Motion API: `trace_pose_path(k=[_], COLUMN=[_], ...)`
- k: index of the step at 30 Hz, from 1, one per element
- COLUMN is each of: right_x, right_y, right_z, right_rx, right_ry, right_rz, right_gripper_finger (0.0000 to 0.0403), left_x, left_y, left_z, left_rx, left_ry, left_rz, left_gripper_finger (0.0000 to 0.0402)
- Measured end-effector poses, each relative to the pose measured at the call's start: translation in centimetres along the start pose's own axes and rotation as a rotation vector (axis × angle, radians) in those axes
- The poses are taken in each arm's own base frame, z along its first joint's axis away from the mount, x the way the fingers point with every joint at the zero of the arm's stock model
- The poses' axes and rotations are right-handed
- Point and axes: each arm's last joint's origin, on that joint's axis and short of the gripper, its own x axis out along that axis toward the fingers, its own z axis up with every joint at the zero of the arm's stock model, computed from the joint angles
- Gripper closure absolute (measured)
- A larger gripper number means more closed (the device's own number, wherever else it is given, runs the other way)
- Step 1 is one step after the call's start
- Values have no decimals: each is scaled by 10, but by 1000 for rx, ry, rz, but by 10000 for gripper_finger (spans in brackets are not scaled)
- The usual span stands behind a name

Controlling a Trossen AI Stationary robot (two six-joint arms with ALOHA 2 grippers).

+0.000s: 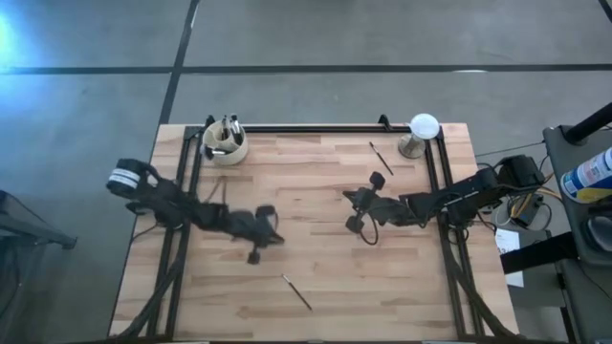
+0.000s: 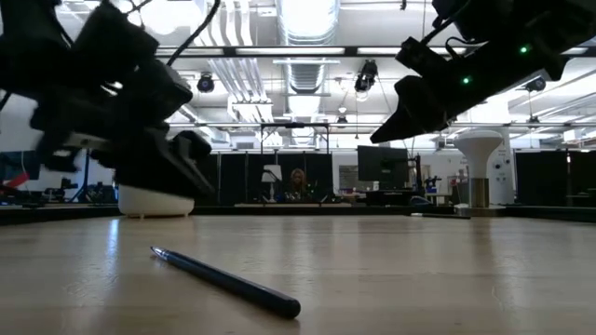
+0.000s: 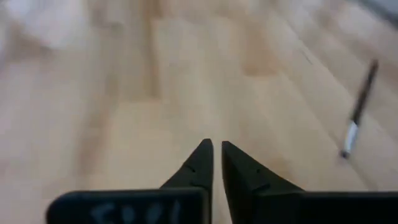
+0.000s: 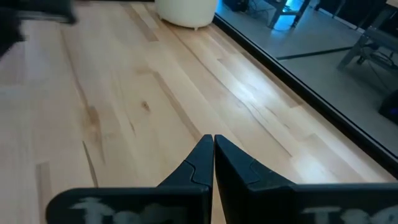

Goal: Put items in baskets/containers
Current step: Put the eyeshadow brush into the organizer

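One cream cup (image 1: 226,144) holding several brushes; two loose brushes (image 1: 296,292) on the table beyond it, and one white dome (image 1: 424,126).

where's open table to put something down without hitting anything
Bare wood: the stretch between the cup and the white dome, and the front right corner beyond the loose brush. Crowded: mid-table, where the left gripper and right gripper hang, and near the brush by the dome.

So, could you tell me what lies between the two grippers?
Only bare wood, in the high view: left gripper, right gripper, with no brush between them.
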Motion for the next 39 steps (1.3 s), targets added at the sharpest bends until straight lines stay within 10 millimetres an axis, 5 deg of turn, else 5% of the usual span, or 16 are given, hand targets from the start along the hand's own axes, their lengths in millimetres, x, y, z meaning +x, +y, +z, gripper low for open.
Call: trace_pose_path(k=[9,39], right_x=[1,0], right_y=[0,1], right_z=[-4,-3], right_rx=[-4,6], right_ry=[10,-1], right_rz=[1,8], right_gripper_finger=[394,394], left_x=[22,65], left_y=[-55,-73], left_z=[15,5], left_rx=[82,95], left_ry=[124,159], left_rz=[-111,-238], left_gripper_finger=[311,305])
